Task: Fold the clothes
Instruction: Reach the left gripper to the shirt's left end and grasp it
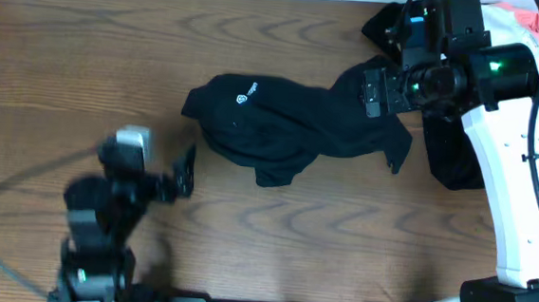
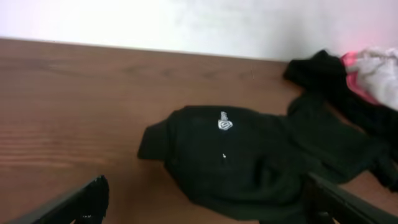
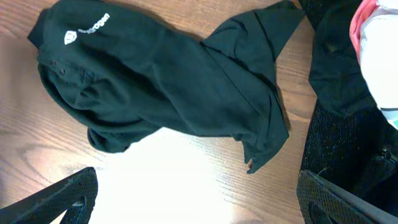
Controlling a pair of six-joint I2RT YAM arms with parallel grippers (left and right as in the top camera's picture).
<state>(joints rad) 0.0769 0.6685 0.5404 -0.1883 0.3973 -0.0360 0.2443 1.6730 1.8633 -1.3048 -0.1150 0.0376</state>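
Closest up, my right hand is spread wide at the bottom of its wrist view, holding nothing. The black shirt lies crumpled mid-desk, long axis left-to-right, with its right end under that hand from overhead. My left hand is open too, just off the shirt's lower left. Right's nearer, so I'd grab there.

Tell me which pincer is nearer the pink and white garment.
Right. The right pincer hangs over the black shirt, a short way from the pink and white garment; the left pincer is across the table, past the shirt.
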